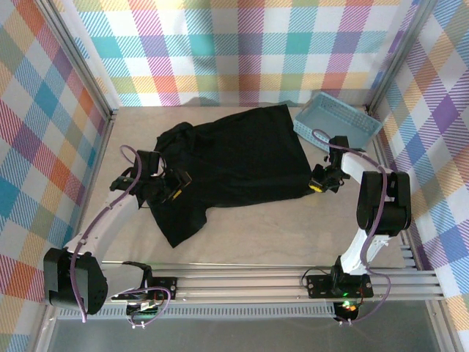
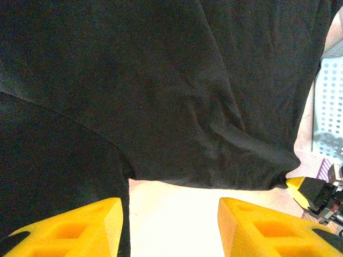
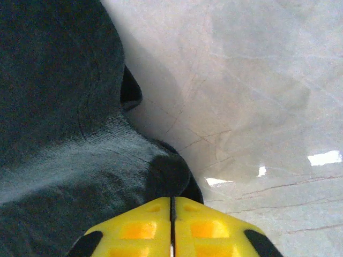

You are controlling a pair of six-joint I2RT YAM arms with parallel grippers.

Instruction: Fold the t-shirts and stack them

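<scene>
**Right end effector**: its yellow fingers are pressed together, and a bunched fold of the black t-shirt runs straight into the tips. This is judged to be a pinch on the garment's near right hem corner.

**Relation that governs the coming move:** from this end effector the cloth extends to the left and far. The garment's long axis runs roughly left to right across the worktop, with the hem at the right and the collar end at the left. The right arm is therefore the nearer one for the hem. Any fold would carry this corner leftward over the body.

**Left end effector**: its fingers are spread and nothing lies between them but bare worktop. It hangs over the near left part of the garment, where a sleeve juts toward the near edge.

**Basket**: the light blue basket stands at the far right, just beside the hem's far corner.

**Views compared:**
- The right wrist view resolves the closed tips and the cloth entering them.
- The top view supplies the garment's whole outline and both arms' stations.
- The left wrist view looks along the near edge and shows the pinched corner drawn to a point at the other arm's tip.
</scene>
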